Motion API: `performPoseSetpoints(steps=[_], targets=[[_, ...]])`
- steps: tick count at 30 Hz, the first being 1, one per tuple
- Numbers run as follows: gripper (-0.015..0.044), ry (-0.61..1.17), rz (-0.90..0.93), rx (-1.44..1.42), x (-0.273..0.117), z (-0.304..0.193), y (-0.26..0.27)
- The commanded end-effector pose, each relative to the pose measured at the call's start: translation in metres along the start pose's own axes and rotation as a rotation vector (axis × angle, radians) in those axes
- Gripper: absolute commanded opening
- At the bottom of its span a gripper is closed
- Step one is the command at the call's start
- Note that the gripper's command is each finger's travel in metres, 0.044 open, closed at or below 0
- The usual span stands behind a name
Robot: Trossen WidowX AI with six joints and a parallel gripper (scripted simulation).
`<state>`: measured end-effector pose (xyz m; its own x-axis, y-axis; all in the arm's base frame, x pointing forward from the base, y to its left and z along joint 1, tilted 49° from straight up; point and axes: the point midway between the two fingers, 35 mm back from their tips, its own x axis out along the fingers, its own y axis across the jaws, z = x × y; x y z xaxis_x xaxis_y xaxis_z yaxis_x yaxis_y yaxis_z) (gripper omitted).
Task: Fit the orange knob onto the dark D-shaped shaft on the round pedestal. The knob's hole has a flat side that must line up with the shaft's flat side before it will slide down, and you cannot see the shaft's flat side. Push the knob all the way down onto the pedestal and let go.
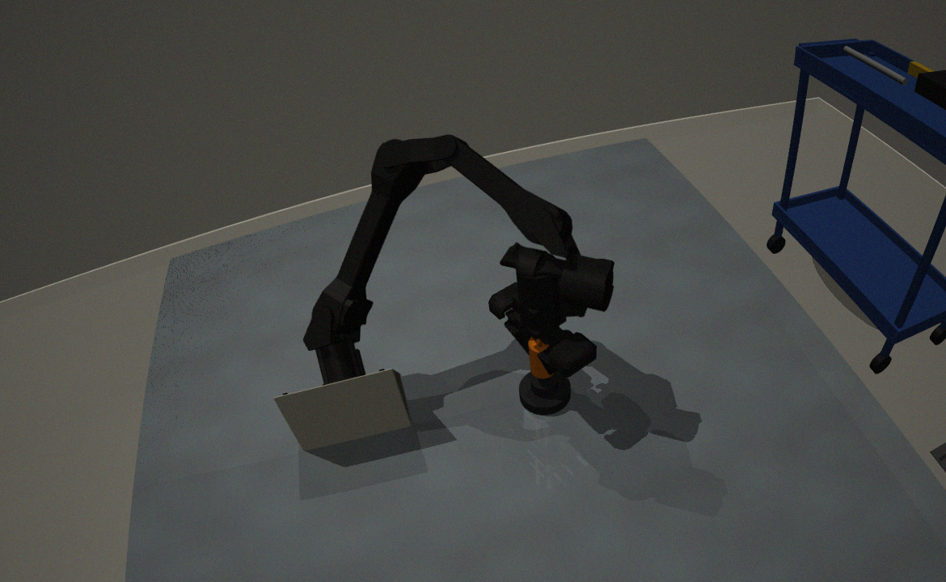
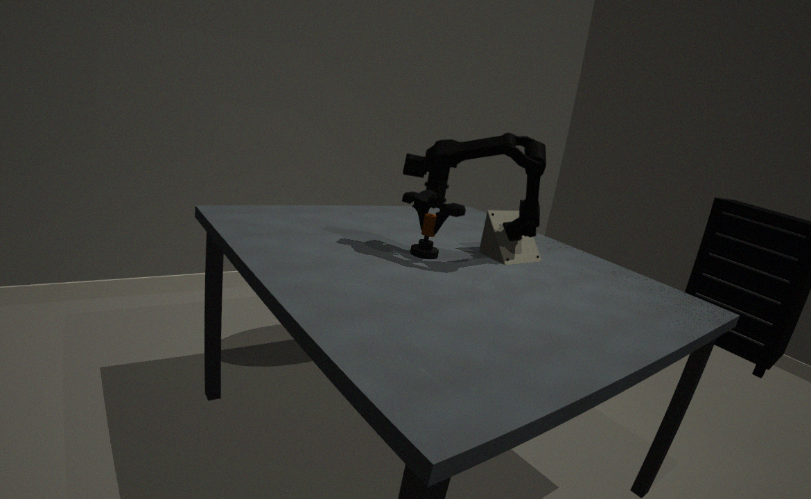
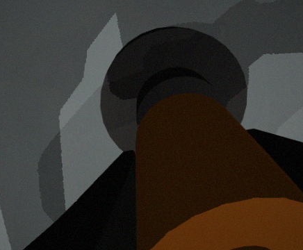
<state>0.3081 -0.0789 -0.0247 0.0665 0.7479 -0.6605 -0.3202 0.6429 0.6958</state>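
Note:
The orange knob (image 1: 538, 364) (image 2: 429, 225) (image 3: 190, 156) is a roughly upright cylinder. My gripper (image 1: 539, 367) (image 2: 428, 231) (image 3: 190, 151) is shut on it, with one dark finger on each side in the wrist view. The round dark pedestal (image 1: 532, 402) (image 2: 423, 253) (image 3: 179, 45) stands on the table below, with a narrower raised collar. A short piece of dark shaft (image 2: 426, 238) shows between the knob's lower end and the collar, so the knob is above the pedestal. The knob's lower hole and the shaft's top and flat side are hidden.
A pale wedge-shaped block (image 1: 346, 412) (image 2: 494, 240) stands on the blue-grey table (image 1: 230, 499) (image 2: 489, 347) beside the arm's base. A blue cart (image 1: 849, 242) stands beyond the table. A black slatted chair (image 2: 753, 267) is at the other side. Arm shadows cross the area around the pedestal.

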Motion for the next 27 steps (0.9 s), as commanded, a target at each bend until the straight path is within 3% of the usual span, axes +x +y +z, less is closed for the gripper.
performPoseSetpoints(steps=[1,27], targets=[[0.0,-0.004,0.0,-0.038,0.0015,0.0012,-0.0012],[0.0,-0.004,0.0,-0.048,-0.0013,0.0012,-0.0024]])
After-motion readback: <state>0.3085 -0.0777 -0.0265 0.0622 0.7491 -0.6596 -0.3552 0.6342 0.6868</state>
